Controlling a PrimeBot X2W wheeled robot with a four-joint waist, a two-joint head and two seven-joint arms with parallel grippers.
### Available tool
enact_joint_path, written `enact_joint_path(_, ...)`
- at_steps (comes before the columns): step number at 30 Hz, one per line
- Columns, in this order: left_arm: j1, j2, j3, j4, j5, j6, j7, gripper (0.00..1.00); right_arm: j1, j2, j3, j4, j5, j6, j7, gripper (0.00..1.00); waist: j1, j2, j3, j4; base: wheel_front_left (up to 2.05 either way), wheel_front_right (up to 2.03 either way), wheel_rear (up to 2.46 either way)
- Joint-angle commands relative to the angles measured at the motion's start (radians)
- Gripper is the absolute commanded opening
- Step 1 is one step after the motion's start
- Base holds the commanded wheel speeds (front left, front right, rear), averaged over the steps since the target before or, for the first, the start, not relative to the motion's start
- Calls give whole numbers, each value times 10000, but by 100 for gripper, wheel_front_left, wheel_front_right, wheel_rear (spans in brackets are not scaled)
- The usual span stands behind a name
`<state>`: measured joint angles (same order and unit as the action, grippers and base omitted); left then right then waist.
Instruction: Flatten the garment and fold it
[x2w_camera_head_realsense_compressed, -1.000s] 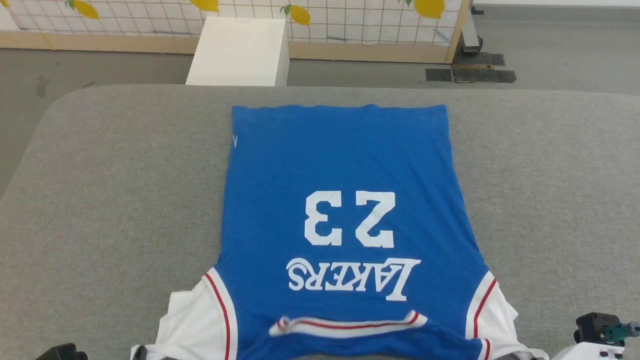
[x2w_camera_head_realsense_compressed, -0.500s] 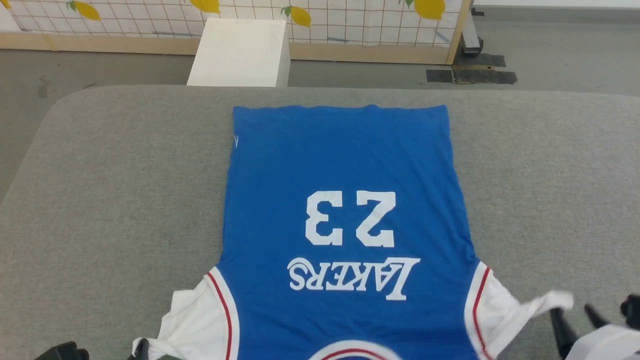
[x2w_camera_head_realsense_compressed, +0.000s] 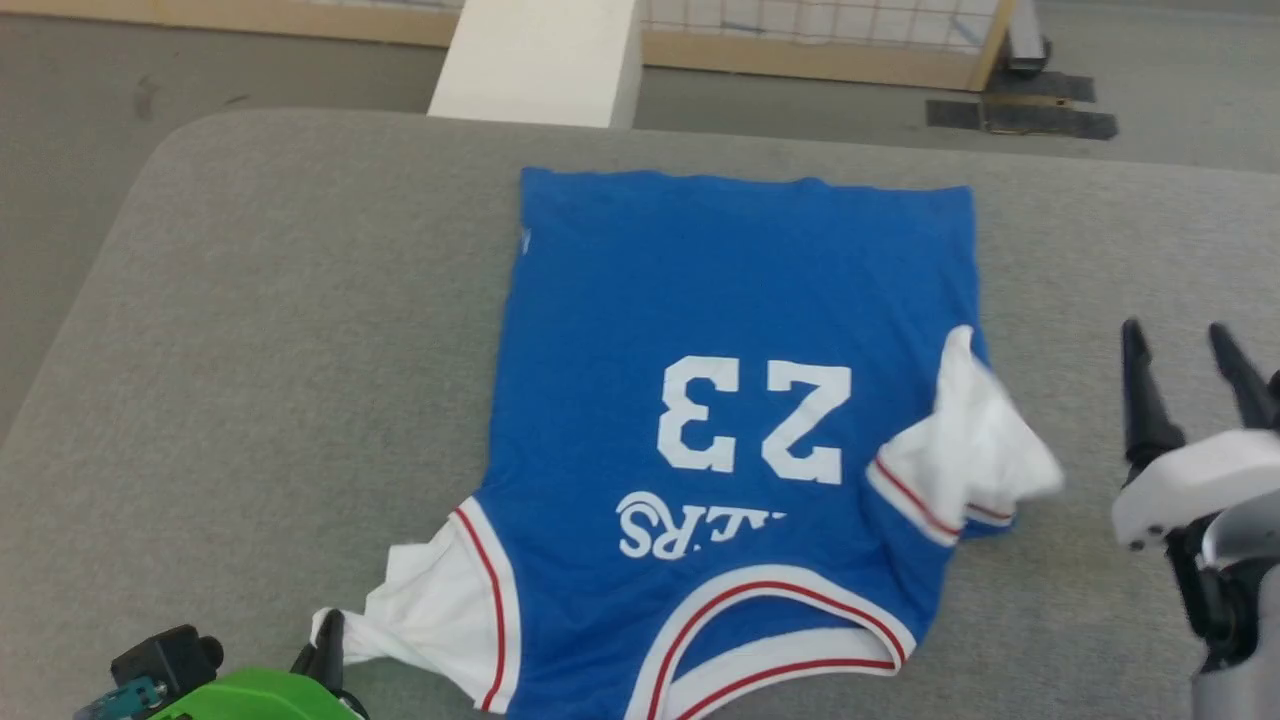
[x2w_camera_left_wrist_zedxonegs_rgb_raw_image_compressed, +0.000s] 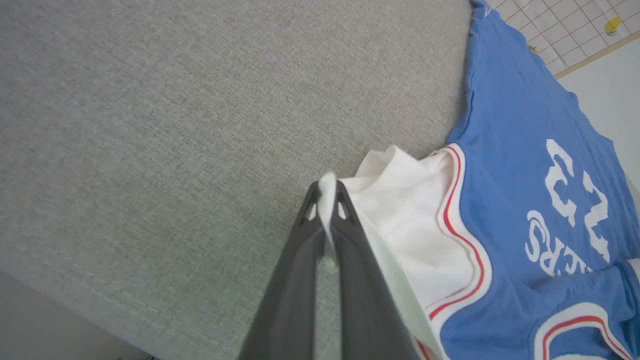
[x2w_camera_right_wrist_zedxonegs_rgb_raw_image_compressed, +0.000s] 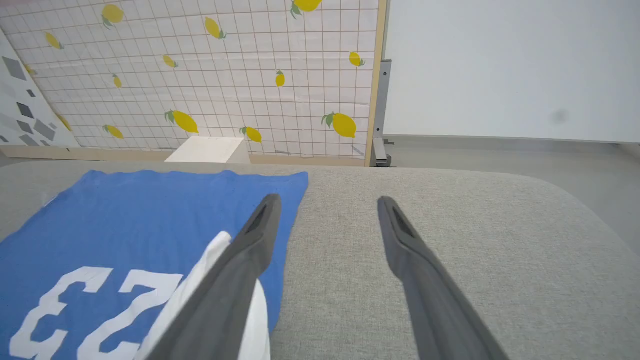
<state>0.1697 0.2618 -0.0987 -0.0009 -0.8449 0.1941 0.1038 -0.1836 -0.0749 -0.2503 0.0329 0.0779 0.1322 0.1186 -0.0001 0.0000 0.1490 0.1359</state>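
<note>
We are at the sleeve-folding step. The garment (x2w_camera_head_realsense_compressed: 720, 290) lies flat on the grey table (x2w_camera_head_realsense_compressed: 250, 350), with its right sleeve (x2w_camera_head_realsense_compressed: 985, 445) lying across the blue body. The right gripper (x2w_camera_head_realsense_compressed: 1175, 330) stands spread and empty, near that sleeve but apart from it. The left gripper (x2w_camera_left_wrist_zedxonegs_rgb_raw_image_compressed: 327, 192) pinches the edge of the left sleeve (x2w_camera_left_wrist_zedxonegs_rgb_raw_image_compressed: 400, 200). Next, we judge, this sleeve goes inward likewise, without dragging the body.

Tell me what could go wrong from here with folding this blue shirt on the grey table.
1. The left gripper is shut on the white left sleeve; a hard pull may drag the bright blue jersey T-shirt across the grey padded table and wrinkle its flat body.
2. The white right sleeve lies bunched over the blue body beside the open right gripper; folding now may trap that lump.
</note>
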Motion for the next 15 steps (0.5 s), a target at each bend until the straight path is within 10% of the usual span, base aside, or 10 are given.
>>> enact_joint_path(1, -178, -38, -20, 57, 47, -59, -62, 0, -280, -54, -133, 133, -114, -15, 65, 100, 1, 0, 282, 447, 0, 0, 0)
enact_joint_path(15, -1090, -246, -241, 324, -17, -411, -262, 0, -3492, -968, -546, 2542, 31, -15, -510, 100, 1, 0, 1492, 1193, 0, 0, 0)
